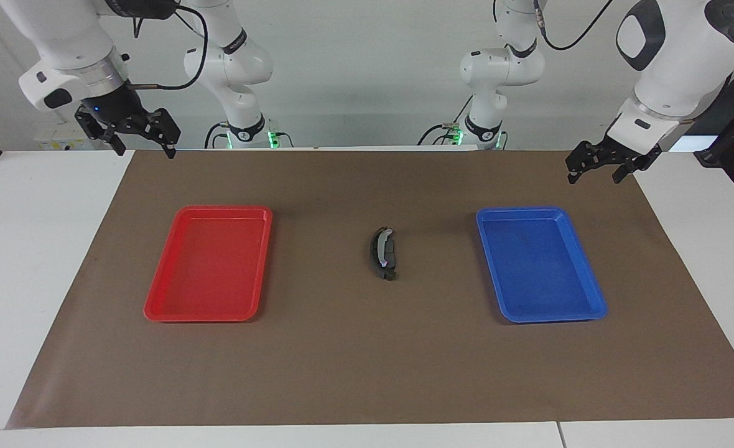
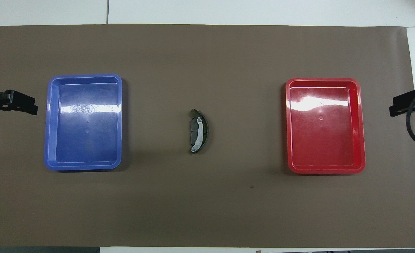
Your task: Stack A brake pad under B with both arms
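Note:
The short dark-grey brake pad [image 1: 391, 254] lies in the middle of the brown mat, between the two trays. The longer crescent brake shoe B [image 1: 376, 247], black with a silvery-white strip, lies along the pad and partly on top of it. Both show in the overhead view, the pad [image 2: 193, 133] and the shoe [image 2: 205, 131]. My right gripper [image 1: 144, 144] is open and empty, raised over the mat's edge at the right arm's end. My left gripper [image 1: 596, 174] is open and empty, raised over the mat's edge at the left arm's end. Neither is near the stack.
An empty red tray [image 1: 155, 308] lies toward the right arm's end and an empty blue tray [image 1: 594, 308] toward the left arm's end. The brown mat [image 1: 367, 373] covers most of the white table. The gripper tips show at the overhead view's edges: left [image 2: 17, 105], right [image 2: 402, 105].

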